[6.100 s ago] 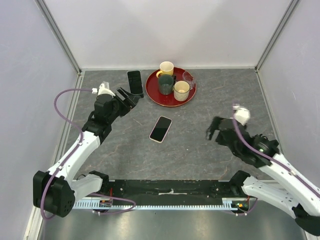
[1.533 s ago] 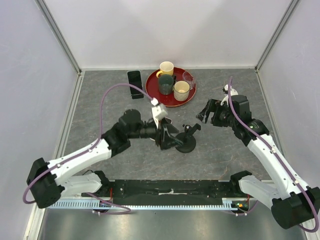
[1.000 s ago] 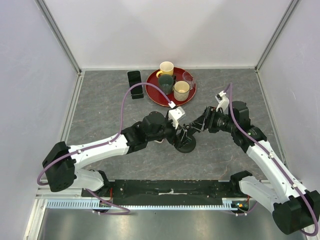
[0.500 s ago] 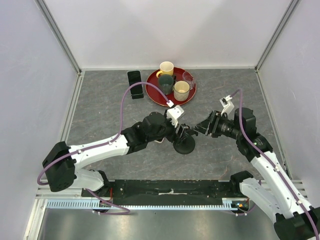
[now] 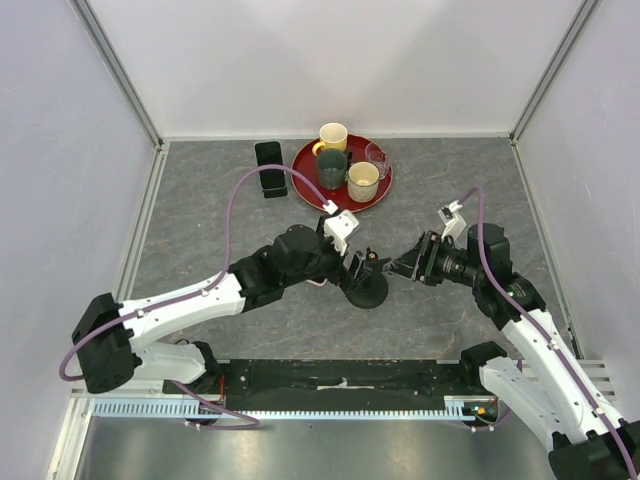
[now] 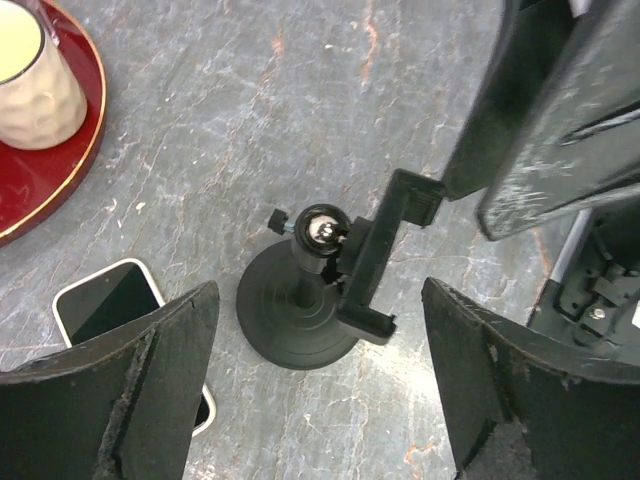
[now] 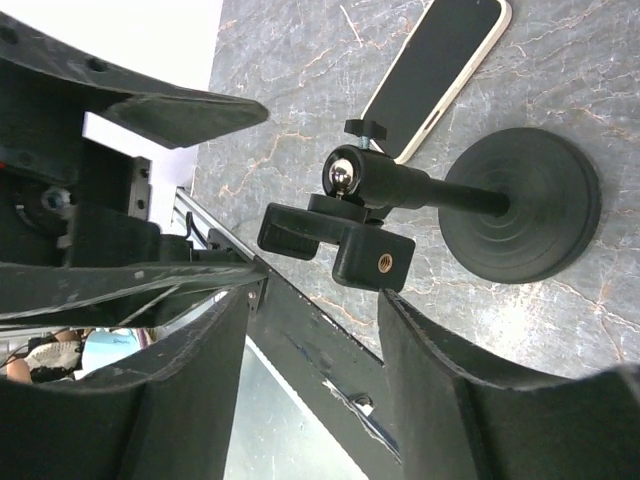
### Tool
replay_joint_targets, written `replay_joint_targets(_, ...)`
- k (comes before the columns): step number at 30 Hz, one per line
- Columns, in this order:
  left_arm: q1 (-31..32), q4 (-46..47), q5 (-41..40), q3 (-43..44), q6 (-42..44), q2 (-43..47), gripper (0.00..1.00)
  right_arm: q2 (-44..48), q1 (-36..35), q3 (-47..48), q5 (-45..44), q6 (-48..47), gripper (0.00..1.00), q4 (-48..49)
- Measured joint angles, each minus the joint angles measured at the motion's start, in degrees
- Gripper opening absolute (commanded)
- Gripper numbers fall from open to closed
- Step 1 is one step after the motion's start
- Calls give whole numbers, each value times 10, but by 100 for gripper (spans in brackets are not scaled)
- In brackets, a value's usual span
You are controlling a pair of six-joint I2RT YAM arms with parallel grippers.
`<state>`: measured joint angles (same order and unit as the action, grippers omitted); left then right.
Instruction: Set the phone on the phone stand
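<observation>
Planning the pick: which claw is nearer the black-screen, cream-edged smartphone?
Left. Left claw hangs over the black disc-base stand, one finger above the smartphone; right claw sits beyond the stand.

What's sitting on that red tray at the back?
Four vessels stand on the red tray: a yellow mug, a dark green mug, a cream mug and a clear glass. The tray beneath them is uncovered.
</observation>
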<state>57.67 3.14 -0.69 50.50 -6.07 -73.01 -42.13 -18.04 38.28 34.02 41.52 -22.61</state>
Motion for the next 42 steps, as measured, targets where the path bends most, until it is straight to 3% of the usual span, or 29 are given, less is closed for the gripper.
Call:
replay_joint_targets(3, 0, -6, 27, 0, 5, 26, 97, 0, 0, -3, 0, -3, 67, -5)
replay_joint_targets(9, -2, -4, 54, -4, 11, 89, 100, -5, 0, -30, 2, -3, 65, -3)
replay_joint_targets(15, -27, -7, 29, -10, 8, 103, 100, -6, 0, -47, -4, -1, 64, 1)
replay_joint_targets(18, -58, -19, -1, -8, -1, 90, 100, -5, 0, -51, -4, -1, 69, 2)
replay_joint_targets(26, -152, -158, -18, 132, -20, -120, 100, 18, -1, 9, -39, -48, 82, -81)
replay_joint_targets(33, -168, -276, -24, 240, -24, -284, 100, 43, -1, 90, -76, -90, 84, -135)
replay_joint_targets(42, -168, -337, -31, 262, -26, -362, 100, 46, -1, 95, -87, -104, 84, -164)
